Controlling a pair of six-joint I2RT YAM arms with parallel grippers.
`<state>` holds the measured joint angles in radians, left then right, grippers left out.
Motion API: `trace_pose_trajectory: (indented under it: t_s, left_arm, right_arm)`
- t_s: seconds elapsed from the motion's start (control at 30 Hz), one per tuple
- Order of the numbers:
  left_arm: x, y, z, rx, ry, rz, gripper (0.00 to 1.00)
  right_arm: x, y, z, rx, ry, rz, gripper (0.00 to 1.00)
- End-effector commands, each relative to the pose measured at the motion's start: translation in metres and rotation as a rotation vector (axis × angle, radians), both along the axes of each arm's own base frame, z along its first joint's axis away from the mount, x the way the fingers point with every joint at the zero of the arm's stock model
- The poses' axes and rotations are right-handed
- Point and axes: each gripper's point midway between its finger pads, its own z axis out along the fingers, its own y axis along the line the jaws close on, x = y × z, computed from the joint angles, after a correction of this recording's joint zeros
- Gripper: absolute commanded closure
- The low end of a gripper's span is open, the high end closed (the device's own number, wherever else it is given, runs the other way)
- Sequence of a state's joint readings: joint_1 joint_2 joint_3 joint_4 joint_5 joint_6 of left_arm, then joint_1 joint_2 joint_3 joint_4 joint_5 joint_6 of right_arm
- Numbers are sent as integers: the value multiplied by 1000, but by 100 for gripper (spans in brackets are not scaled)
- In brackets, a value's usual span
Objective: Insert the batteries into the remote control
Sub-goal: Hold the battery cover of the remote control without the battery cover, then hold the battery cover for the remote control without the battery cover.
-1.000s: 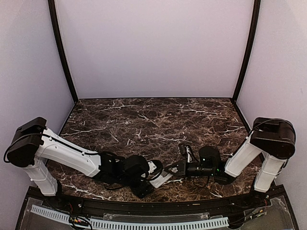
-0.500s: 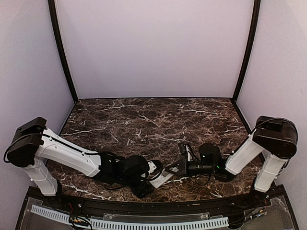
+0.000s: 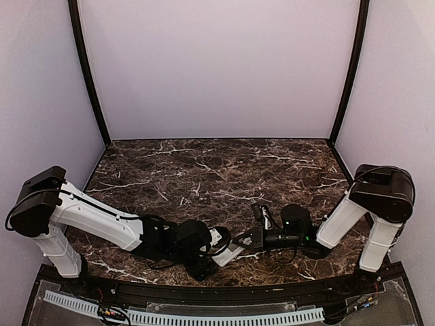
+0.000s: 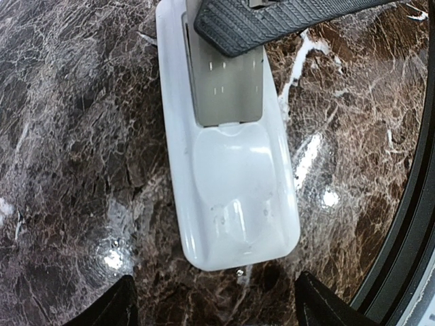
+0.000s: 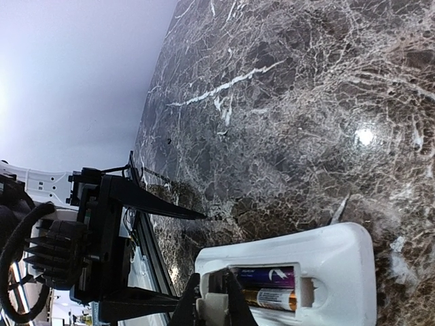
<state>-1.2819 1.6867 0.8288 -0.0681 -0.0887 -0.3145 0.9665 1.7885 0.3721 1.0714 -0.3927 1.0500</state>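
Note:
The white remote control (image 4: 231, 197) lies back-up on the marble table near its front edge; it also shows in the top view (image 3: 229, 252). Its battery bay (image 5: 272, 286) holds two batteries, a purple one (image 5: 268, 276) and a copper one (image 5: 272, 297). My right gripper (image 5: 209, 307) is shut on a small white cover piece (image 5: 213, 305) at the bay's end; its finger (image 4: 272, 24) lies across the bay. My left gripper (image 4: 221, 302) is open, its tips either side of the remote's near end, not touching it.
The table's black front rim (image 4: 408, 224) runs close beside the remote. My left gripper's black fingers (image 5: 160, 206) point toward the remote in the right wrist view. Both arms meet low over the front middle of the table (image 3: 217, 176).
My right wrist has shifted slightly. The remote and the left arm have not visibly moved.

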Motion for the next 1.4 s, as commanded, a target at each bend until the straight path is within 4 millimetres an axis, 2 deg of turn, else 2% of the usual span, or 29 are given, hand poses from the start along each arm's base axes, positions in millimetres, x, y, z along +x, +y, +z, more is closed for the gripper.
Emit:
trace_pose_trajectory:
  t_s: [0.0, 0.13, 0.4, 0.53, 0.63, 0.73, 0.8, 1.03, 1.37]
  left_arm:
    - [-11, 15, -19, 78, 51, -26, 22]
    - [-4, 7, -8, 51, 10, -34, 21]
    - [18, -47, 54, -152, -133, -102, 18]
    - [35, -59, 71, -241, -149, -79, 19]
    - [45, -61, 66, -219, -173, -70, 26]
    - [47, -64, 55, -185, -172, -86, 37]
    - [46, -65, 51, -178, -175, -98, 41]
    - [48, -68, 42, -168, -180, -115, 51]
    - [50, -68, 27, -142, -165, -92, 59]
  right_arm:
    - [0, -2, -10, -3, 19, -14, 100]
    - [-1, -4, -18, -13, 44, -26, 100]
    - [-2, -6, -20, -21, 49, -29, 100]
    - [-3, -5, -20, -22, 55, -20, 100]
    - [-3, -4, -19, -17, 56, -19, 100]
    - [-3, -3, -18, -17, 58, -20, 100]
    - [-3, -3, -18, -21, 59, -18, 100]
    - [-4, -3, -16, -17, 58, -20, 100]
    - [-5, -3, -16, -17, 55, -22, 100]
